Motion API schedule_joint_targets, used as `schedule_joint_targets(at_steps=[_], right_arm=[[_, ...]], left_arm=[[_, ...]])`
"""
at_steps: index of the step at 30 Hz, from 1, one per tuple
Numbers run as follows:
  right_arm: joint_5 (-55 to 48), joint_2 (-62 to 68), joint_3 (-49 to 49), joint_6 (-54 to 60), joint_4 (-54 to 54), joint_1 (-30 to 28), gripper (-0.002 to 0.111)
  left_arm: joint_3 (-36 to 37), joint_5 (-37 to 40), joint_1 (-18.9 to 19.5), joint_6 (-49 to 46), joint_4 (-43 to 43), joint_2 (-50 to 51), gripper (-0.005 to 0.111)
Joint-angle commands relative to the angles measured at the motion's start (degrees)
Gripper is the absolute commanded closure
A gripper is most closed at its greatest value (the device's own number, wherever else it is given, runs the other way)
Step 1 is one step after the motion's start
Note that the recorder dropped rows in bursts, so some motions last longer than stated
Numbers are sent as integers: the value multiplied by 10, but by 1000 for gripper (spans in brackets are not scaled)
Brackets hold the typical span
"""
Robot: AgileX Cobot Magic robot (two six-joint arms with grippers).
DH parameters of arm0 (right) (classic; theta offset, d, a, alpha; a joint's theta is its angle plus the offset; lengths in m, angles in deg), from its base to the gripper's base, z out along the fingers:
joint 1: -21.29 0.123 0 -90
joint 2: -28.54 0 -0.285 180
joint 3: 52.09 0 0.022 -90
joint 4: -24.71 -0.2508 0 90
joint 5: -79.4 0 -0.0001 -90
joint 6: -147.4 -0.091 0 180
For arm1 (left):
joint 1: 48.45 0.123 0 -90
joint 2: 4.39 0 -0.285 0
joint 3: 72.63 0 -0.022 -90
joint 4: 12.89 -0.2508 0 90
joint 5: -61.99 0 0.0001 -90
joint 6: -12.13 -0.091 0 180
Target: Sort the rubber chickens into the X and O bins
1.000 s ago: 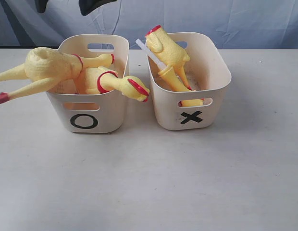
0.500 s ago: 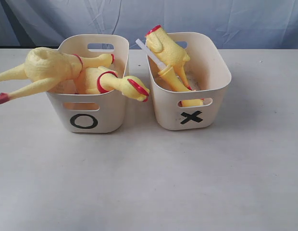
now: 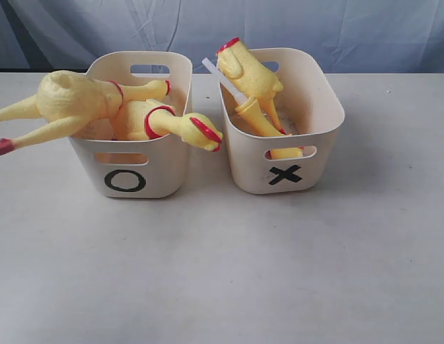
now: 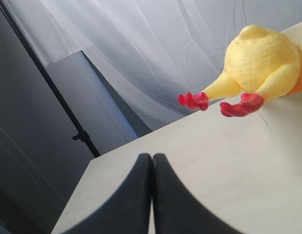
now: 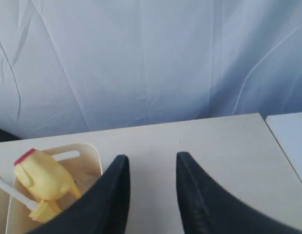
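Cream-white O bin [image 3: 125, 168] on the tabletop [image 3: 222, 272] holds two rubber chickens [image 3: 71, 100], legs overhanging its rim. X bin [image 3: 315, 143] beside it holds the headless body [image 3: 251, 72] and neck piece [image 3: 256, 118]. Left claw [image 4: 152, 158]: closed, empty, low, well short of the overhanging feet. Right claw [image 5: 151, 156]: parted, empty, raised, apart from the X bin.

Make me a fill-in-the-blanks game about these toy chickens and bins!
1. The white tube pokes out of the bin marked ___.
2. The chicken hanging over the rim of the O bin has ___ feet.
3. The right gripper holds ___.
Missing words: X, red, nothing.
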Motion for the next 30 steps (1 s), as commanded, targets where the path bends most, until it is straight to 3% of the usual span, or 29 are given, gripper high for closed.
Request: schedule_joint_targets(at_steps=[1,2,5,9,10,15,30], right_arm=[[-2,-149,-177,-47,61,-4,77],[-2,-182,-209,-61,69,-4,79],[118,-428,-414,-66,62,-4,106],[363,-656,-629,-66,179,-4,109],[378,-680,-664,-66,167,-1,109],[334,-696,-705,-103,148,-1,109],[322,-696,-705,-113,130,-1,109]], left_arm=[[-2,-3,1,1,6,-1,107],[-2,-3,1,1,6,-1,107],[-2,-3,1,1,6,-1,107],[-2,-3,1,1,6,-1,107],[-2,-3,1,1,6,-1,107],[-2,-3,1,1,6,-1,107],[-2,-3,1,1,6,-1,107]])
